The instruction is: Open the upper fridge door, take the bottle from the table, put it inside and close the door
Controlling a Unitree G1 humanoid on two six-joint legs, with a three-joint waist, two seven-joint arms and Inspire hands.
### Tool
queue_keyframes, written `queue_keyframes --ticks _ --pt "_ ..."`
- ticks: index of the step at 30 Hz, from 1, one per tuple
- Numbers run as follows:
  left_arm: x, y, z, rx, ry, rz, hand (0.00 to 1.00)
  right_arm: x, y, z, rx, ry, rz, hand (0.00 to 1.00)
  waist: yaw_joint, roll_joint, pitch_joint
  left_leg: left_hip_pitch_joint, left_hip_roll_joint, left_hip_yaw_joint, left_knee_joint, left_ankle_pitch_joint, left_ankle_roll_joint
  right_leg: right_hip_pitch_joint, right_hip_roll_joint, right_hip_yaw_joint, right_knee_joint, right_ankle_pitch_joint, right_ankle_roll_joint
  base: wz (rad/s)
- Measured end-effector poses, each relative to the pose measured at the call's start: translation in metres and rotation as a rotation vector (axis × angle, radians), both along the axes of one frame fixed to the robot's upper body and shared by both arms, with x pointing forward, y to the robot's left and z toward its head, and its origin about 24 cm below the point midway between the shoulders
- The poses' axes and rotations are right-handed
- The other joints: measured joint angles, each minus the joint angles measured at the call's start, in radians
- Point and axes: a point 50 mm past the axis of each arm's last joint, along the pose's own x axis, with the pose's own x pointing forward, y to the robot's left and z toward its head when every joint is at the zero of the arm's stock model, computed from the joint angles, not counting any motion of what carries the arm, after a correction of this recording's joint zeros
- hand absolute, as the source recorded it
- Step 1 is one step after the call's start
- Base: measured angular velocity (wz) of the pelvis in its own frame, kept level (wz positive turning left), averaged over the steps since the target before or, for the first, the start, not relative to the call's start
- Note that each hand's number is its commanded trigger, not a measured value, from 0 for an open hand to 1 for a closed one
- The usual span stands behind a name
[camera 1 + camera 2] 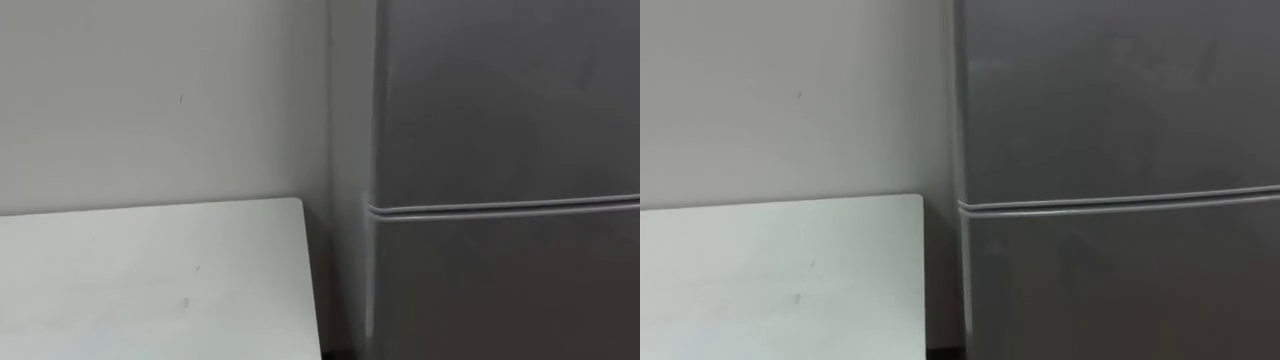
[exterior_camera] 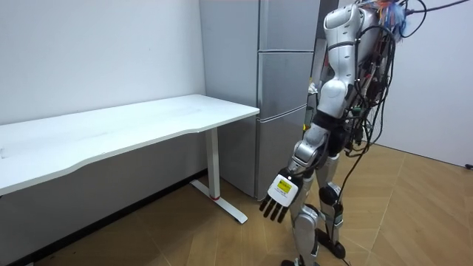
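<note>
Room view: I stand on a wooden floor (image 2: 421, 199) close before the fridge (image 2: 283, 111). A white table (image 2: 133, 125) runs along a pale wall (image 2: 96, 52) on my left. My left hand (image 2: 279, 198) hangs low beside my leg, fingers straight and slightly spread, holding nothing. Eye views: the table's corner lies just beside the fridge, with a narrow dark gap between them. The fridge is grey and plain-fronted; its upper door (image 1: 500, 100) and lower door (image 1: 500, 290) are both closed, with a thin seam between them. Where the bottle is, I cannot tell.
</note>
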Motion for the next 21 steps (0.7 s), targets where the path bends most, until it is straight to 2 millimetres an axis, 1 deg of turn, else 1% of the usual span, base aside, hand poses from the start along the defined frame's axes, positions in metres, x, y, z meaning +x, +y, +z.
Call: queue_keyframes --ticks 2,5,7,8,11,16,21 --pt "0.001 -0.001 0.000 -0.001 -0.001 -0.005 0.00 0.000 0.006 -0.005 0.066 0.017 0.052 0.00 0.010 0.003 0.0001 -0.001 0.000 0.000 0.000 0.000 0.000 0.000 0.000 -0.001 0.000 0.000 0.000 0.00" --pt "0.001 -0.004 -0.001 -0.011 0.003 -0.011 0.00 0.005 0.012 -0.009 0.132 0.005 0.126 0.00 0.008 0.008 0.0005 -0.001 0.000 -0.002 0.000 0.000 0.000 0.001 0.000 -0.003 0.001 0.000 0.000 0.00" --pt "0.004 -0.006 -0.002 -0.016 -0.001 -0.024 0.00 0.004 0.016 -0.013 0.190 0.018 0.166 0.00 0.007 0.009 0.0009 -0.004 0.000 -0.004 0.000 0.000 0.000 0.004 -0.001 -0.009 0.000 -0.001 0.000 0.06" --pt "0.008 -0.006 -0.002 -0.016 -0.008 -0.029 0.00 0.005 0.020 -0.015 0.220 0.030 0.215 0.00 0.010 0.009 0.0008 -0.004 0.000 -0.004 0.000 0.000 0.000 0.004 -0.001 -0.010 0.001 -0.003 -0.001 0.05" --pt "0.009 -0.006 -0.002 -0.017 -0.011 -0.032 0.00 0.007 0.028 -0.018 0.283 0.043 0.321 0.00 0.017 0.010 0.0013 -0.003 0.000 -0.004 0.001 0.000 0.000 0.004 -0.001 -0.011 0.001 -0.003 -0.001 0.00" --pt "0.014 -0.008 -0.003 -0.025 -0.020 -0.048 0.00 0.004 0.036 -0.023 0.382 0.054 0.383 0.00 0.032 0.012 0.0025 -0.005 0.000 -0.004 0.001 -0.001 -0.001 0.004 -0.002 -0.014 0.000 -0.003 -0.001 0.00" --pt "0.018 -0.008 -0.003 -0.026 -0.026 -0.050 0.00 0.005 0.040 -0.024 0.432 0.047 0.413 0.00 0.034 0.013 0.0031 -0.012 0.000 -0.005 0.001 -0.001 -0.001 0.000 -0.002 -0.015 -0.001 -0.004 -0.001 0.00"
